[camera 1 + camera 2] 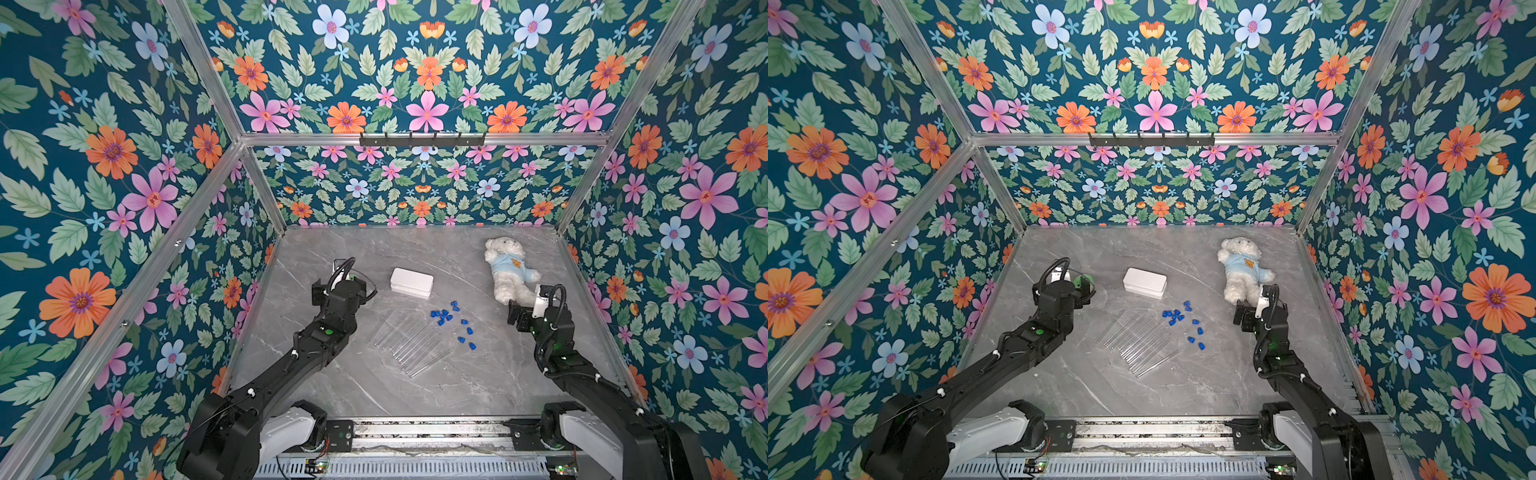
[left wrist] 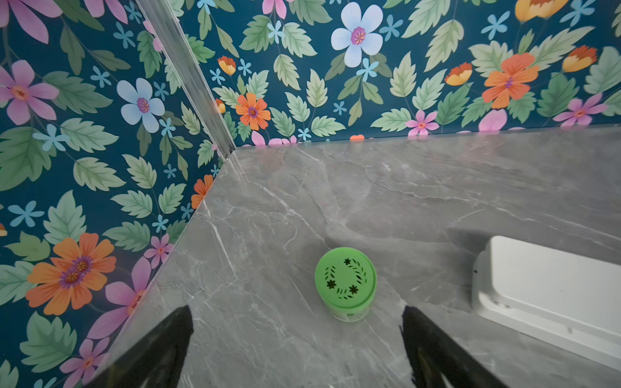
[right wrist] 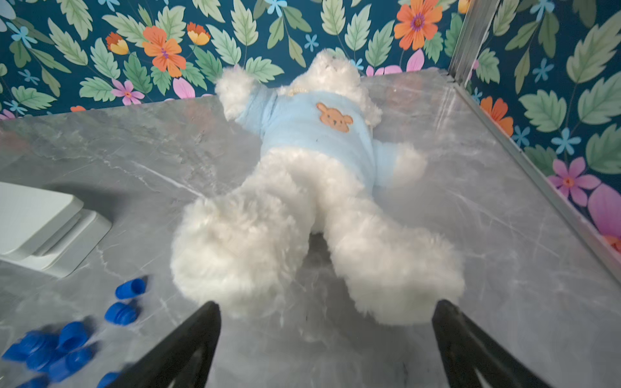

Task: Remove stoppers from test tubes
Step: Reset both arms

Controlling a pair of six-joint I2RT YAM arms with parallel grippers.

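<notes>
The left gripper [image 2: 297,312]: jaws apart, empty, near a round green plastic jar [image 2: 346,285]. The right gripper [image 3: 327,305]: likewise, before a white plush bear [image 3: 312,188]. Clear slim test tubes [image 1: 409,338] lie side by side mid-table, with bright blue plastic stoppers [image 1: 440,316] loose just beside them.

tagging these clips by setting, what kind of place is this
Probably a staged robot data-collection booth, not a real lab: an aluminium frame lined with floral wallpaper, a left arm and right arm on a rail, and a marble-look tabletop.
</notes>
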